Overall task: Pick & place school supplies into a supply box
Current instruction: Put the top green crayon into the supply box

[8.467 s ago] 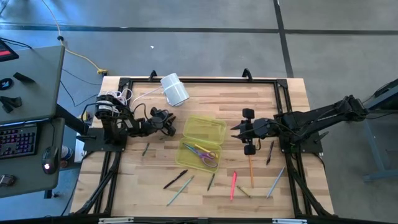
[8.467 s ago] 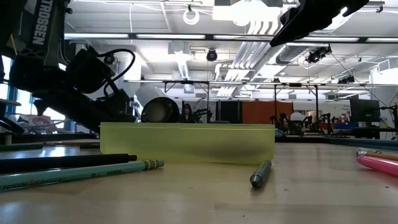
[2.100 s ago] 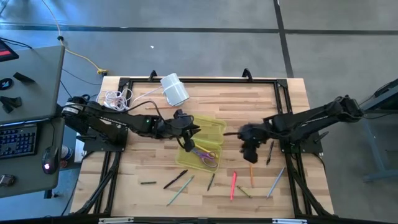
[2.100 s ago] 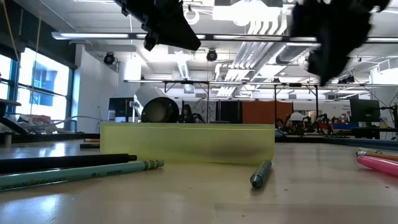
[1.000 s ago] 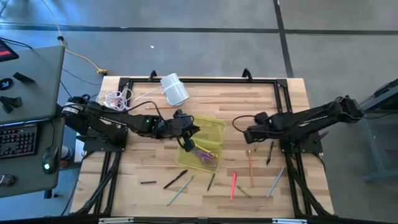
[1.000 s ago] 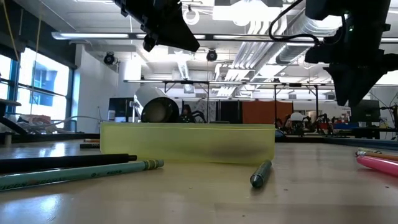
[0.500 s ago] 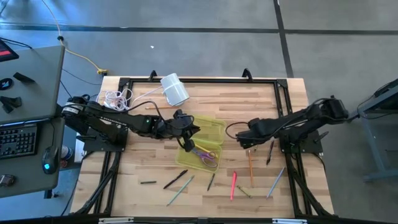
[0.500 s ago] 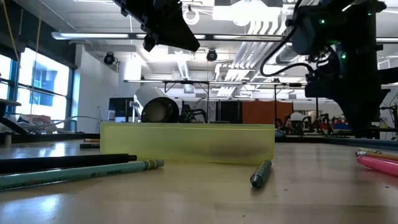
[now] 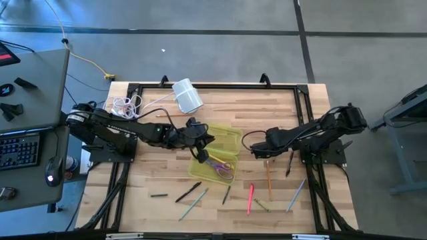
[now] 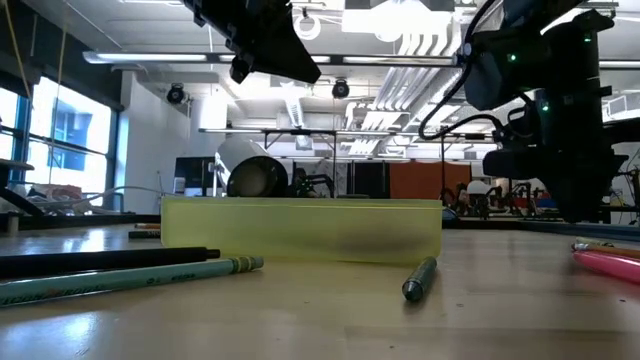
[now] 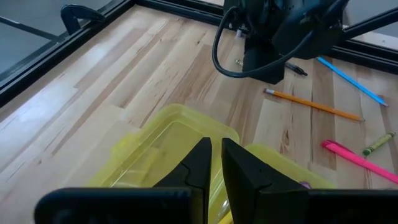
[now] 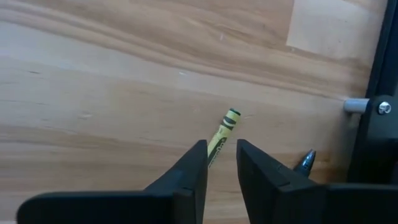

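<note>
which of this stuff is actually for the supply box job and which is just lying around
For the job: supply box, scissors, pink pen, orange pencil, blue pencil, black pen, yellow crayon under right gripper.
Lying about: white cylinder, coiled white cord, keyboard.
</note>
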Available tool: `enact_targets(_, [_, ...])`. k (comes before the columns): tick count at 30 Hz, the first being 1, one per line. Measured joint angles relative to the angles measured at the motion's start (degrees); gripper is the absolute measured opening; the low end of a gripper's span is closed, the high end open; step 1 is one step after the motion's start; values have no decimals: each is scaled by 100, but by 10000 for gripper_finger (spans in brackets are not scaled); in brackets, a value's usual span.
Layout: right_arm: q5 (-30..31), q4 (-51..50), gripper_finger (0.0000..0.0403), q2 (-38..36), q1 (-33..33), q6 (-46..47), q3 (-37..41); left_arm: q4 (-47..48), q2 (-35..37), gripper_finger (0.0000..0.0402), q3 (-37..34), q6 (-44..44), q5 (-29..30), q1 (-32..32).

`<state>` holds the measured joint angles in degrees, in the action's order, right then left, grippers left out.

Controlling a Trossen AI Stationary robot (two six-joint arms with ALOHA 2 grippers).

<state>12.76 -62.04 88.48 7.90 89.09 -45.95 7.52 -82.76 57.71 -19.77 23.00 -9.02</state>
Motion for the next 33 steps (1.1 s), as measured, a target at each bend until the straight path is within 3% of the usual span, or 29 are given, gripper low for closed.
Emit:
enact_targets(12, [83,1,114,121,120,105,0,-3,2,72,0,2,-2,0])
enact_targets(18, [-78,1070,113,94,341,641,688,-3,2,72,0,0,-4,0])
enact_targets(23, [203,1560,113,16,382,1079,1023,-7,2,72,0,2,-2,0])
enact_targets(28, [251,1469,100,75,369,757,905,-14,2,72,0,1,0,0])
enact_targets(33, [495,1566,61,86,407,416,925,-40,2,72,0,2,2,0])
